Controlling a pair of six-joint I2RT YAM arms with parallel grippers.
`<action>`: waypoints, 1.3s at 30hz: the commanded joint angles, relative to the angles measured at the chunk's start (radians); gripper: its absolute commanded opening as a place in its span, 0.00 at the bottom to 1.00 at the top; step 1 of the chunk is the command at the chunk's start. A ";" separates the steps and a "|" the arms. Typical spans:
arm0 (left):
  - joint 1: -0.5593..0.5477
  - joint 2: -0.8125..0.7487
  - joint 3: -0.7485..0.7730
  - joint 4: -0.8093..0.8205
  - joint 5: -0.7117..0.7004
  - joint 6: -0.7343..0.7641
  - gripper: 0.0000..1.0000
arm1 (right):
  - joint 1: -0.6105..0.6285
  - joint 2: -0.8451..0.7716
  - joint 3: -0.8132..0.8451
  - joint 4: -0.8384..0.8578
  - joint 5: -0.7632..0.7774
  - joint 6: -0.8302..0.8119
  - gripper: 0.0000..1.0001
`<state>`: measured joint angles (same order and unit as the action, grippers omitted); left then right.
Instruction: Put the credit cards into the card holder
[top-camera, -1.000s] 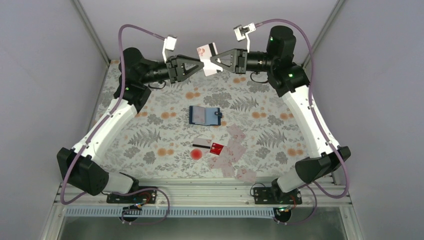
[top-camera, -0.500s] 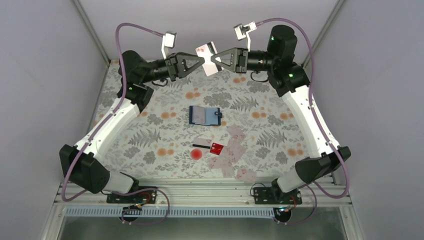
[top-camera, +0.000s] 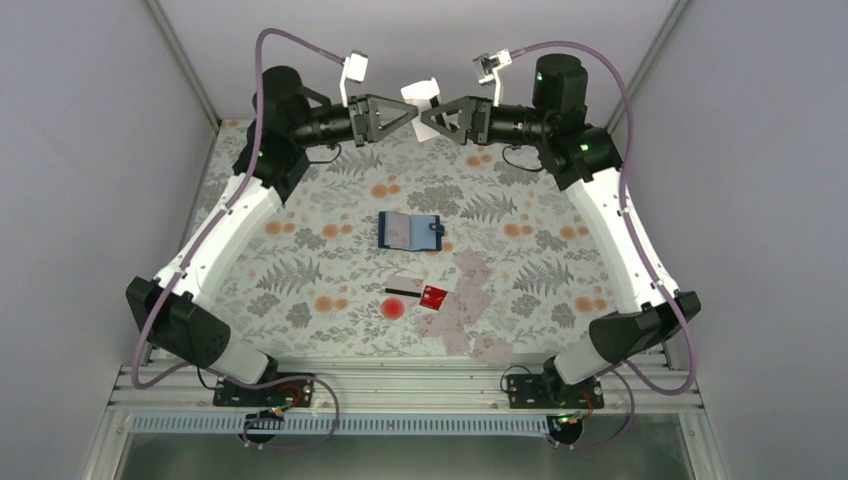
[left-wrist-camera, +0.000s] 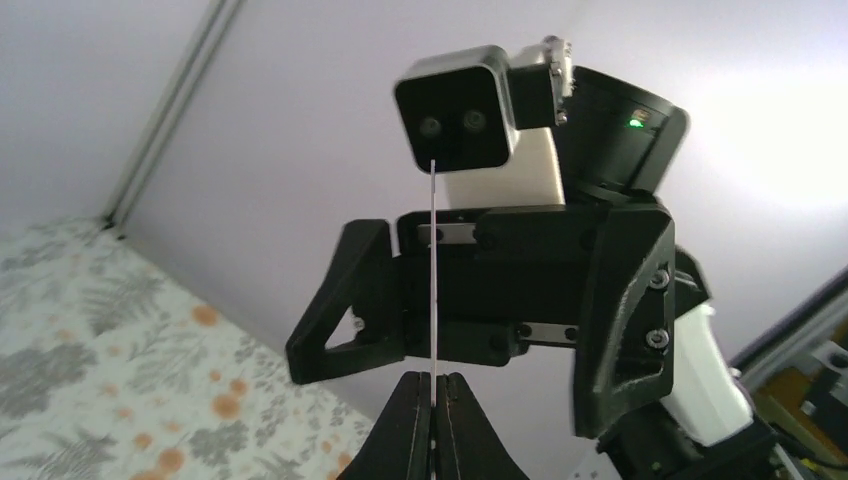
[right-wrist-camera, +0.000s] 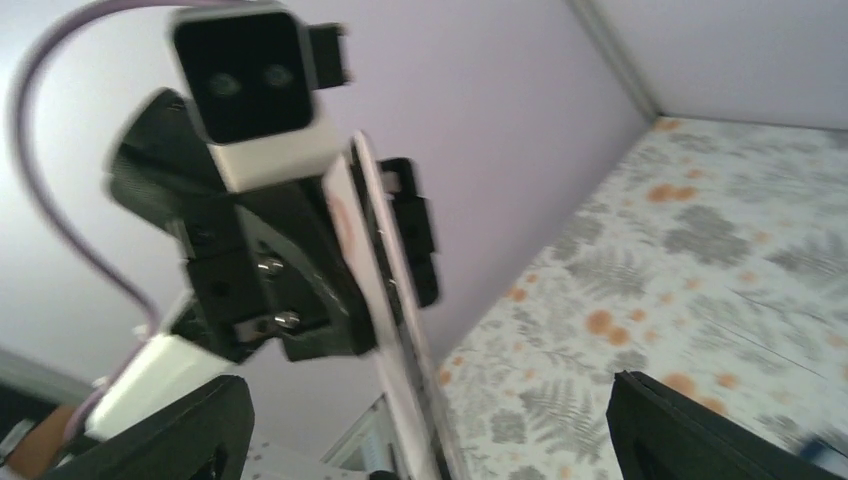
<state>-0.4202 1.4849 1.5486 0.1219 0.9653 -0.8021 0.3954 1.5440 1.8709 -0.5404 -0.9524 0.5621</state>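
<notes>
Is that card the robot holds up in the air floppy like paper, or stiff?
Probably stiff: pinched only at one edge by the left gripper, the card stands as a straight line with no droop. Likely light too, since that small pinch alone carries it.

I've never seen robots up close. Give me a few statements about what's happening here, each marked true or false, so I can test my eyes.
1. The left fingers pinch a credit card up in the air. True.
2. The right fingers are clamped on that card too. False: they stand wide open.
3. The card holder lies open on the table. True.
4. Every card is already inside the holder. False: loose cards lie on the table nearer the arms' bases, with a red card beside them.
</notes>
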 joint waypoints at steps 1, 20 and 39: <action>0.049 0.056 0.076 -0.443 -0.034 0.275 0.02 | -0.037 0.003 -0.042 -0.181 0.222 -0.078 0.90; 0.082 0.401 0.041 -0.911 -0.229 0.663 0.02 | -0.046 0.111 -0.443 -0.197 0.680 -0.114 0.86; 0.079 0.601 -0.010 -0.854 -0.160 0.594 0.02 | -0.028 0.333 -0.521 -0.104 0.544 -0.067 0.78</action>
<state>-0.3386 2.0617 1.5509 -0.7670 0.7837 -0.1699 0.3614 1.8439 1.3472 -0.6823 -0.3866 0.4881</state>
